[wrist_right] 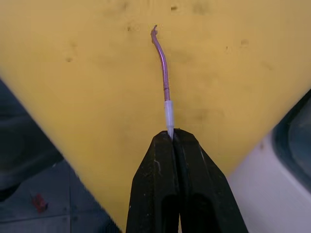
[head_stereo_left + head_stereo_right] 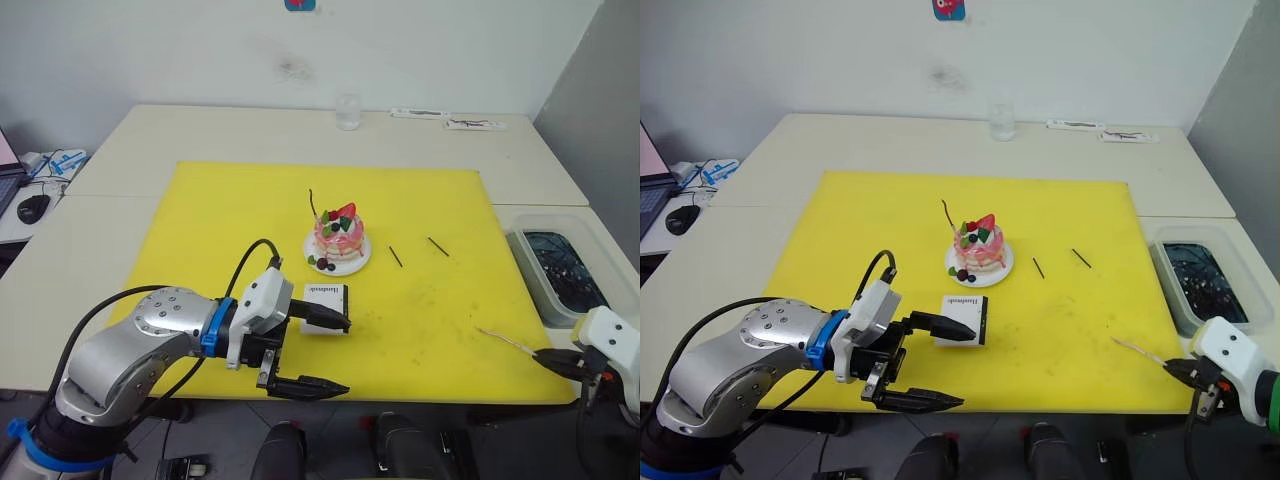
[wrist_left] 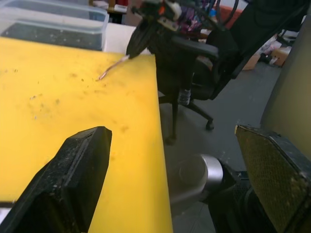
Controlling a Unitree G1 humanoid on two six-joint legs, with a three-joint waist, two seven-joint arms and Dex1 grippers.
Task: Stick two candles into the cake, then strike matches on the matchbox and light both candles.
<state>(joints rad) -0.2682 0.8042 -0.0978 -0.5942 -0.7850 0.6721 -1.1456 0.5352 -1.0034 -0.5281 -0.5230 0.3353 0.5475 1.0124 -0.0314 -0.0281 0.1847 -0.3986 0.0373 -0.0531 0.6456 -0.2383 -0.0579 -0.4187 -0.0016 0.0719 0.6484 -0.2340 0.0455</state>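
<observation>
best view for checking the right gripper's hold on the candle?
Right wrist view: right gripper shut on the candle by its pale end. The eye views show it small at the mat's near right edge; left wrist view, distant.

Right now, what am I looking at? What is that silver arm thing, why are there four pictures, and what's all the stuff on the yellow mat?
It's a robot with two arms, each ending in a two-fingered claw. Two pictures come from cameras in its head, looking down at the table. The other two come from cameras on its wrists, looking along the fingers.

On the yellow mat sits a small pink cake with one thin candle already stuck in it. Beside it lie two short dark matches, and nearer the robot a white matchbox.

The left claw is open, by the matchbox. The right claw is pinched shut on the second candle, holding it by its pale end.
</observation>
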